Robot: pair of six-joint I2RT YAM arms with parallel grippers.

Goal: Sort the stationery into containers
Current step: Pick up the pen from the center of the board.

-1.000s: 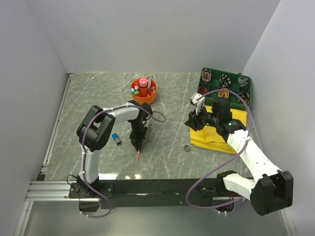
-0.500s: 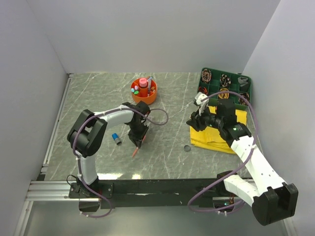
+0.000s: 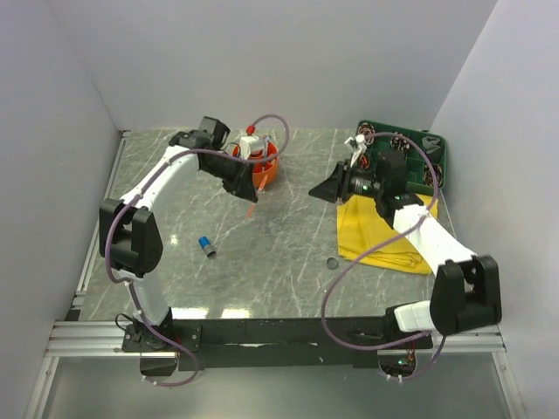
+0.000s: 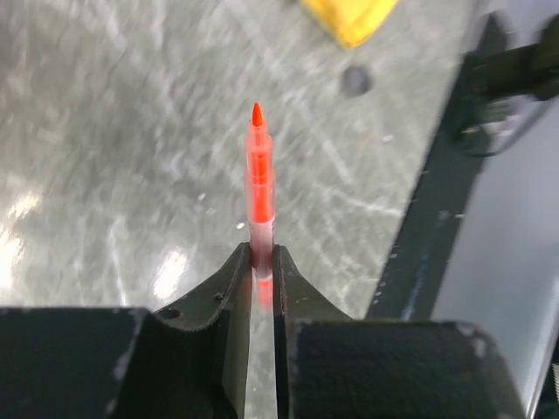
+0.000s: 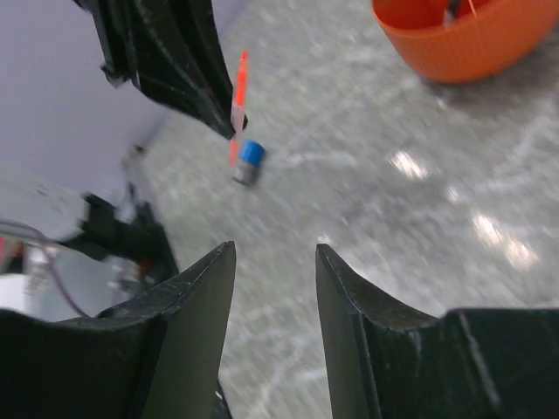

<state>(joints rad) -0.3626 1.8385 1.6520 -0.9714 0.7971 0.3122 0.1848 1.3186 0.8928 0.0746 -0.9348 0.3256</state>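
Nearest on the table: blue cap point(image 3: 206, 246) and dark disc point(image 3: 332, 262), loose, well apart. Mid-table: left tool point(image 4: 262, 253), clamped on the red pen point(image 4: 258, 166) near its tail, in the air beside the orange organiser point(image 3: 269, 171). I should tip the pen upright over a compartment before letting go. Farther right: right tool point(image 5: 275, 253), half open and holding nothing, by the green tray point(image 3: 437, 141).

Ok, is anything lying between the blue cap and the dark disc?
Nothing: the top view shows bare tabletop between the blue cap and the dark disc.
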